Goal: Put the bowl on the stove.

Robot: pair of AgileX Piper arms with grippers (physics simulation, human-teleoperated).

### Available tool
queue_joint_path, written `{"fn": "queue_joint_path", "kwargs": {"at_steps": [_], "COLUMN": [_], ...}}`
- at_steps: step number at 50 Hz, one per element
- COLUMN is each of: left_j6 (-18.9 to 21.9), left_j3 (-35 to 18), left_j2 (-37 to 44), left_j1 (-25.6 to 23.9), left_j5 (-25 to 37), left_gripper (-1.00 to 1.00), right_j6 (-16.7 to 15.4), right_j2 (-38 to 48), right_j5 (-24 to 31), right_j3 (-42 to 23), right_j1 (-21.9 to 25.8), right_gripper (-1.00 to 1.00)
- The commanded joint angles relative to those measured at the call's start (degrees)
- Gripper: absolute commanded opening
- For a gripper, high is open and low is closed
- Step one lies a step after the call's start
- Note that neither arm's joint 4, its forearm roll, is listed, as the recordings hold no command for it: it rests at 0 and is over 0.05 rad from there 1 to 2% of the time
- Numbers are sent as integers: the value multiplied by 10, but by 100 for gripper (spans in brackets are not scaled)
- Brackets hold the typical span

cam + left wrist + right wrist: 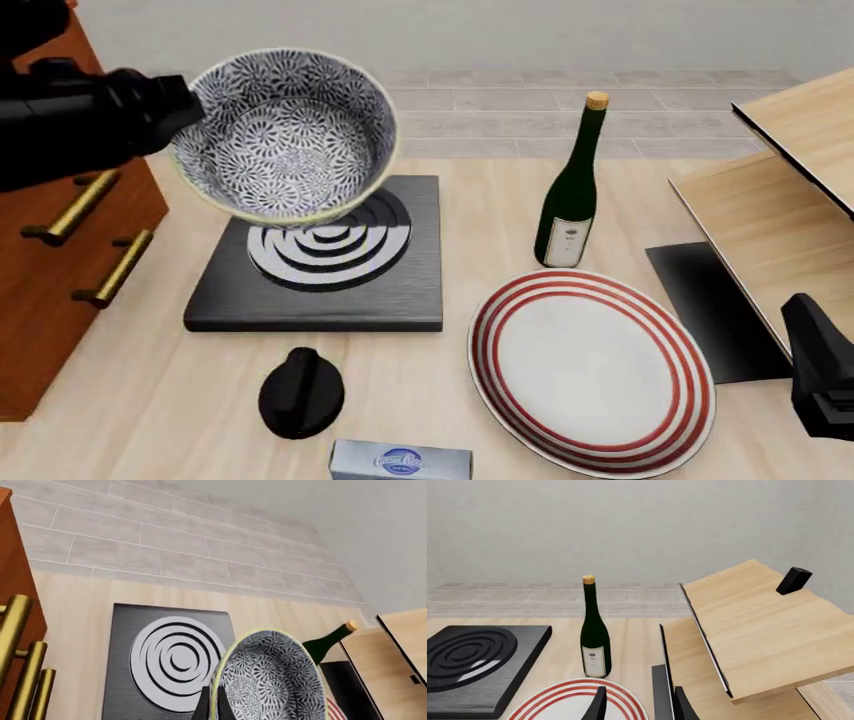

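The bowl (284,135), black-and-white floral with a yellow-green rim, hangs tilted in the air above the stove (414,290), its opening facing the front camera. My left gripper (184,108) is shut on the bowl's rim at its left side. In the left wrist view the fingers (203,707) pinch the bowl (270,680) beside the stove's ringed burner (175,662). My right gripper (640,707) is open and empty, low at the right (821,370), above the plate's edge. The stove also shows in the right wrist view (527,640).
A wine bottle (571,190) stands right of the stove. A white plate with red rings (587,365) lies front right. A black knob (300,392) and a small box (400,462) lie in front. A wooden cabinet (54,300) stands left, a wooden shelf (787,200) right.
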Motion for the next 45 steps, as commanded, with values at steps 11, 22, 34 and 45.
{"fn": "queue_joint_path", "kwargs": {"at_steps": [11, 22, 34, 45], "left_j6": [-4, -9, -20, -24], "left_j3": [11, 19, 27, 35], "left_j2": [14, 43, 71, 91], "left_j1": [-8, -6, -4, 0], "left_j5": [-15, -37, -58, -80], "left_gripper": [-100, -100, -100, -100], "right_j6": [0, 0, 0, 0], "right_j2": [0, 0, 0, 0], "right_j5": [0, 0, 0, 0], "right_j3": [0, 0, 0, 0], "right_j1": [0, 0, 0, 0], "right_gripper": [100, 100, 100, 100]}}
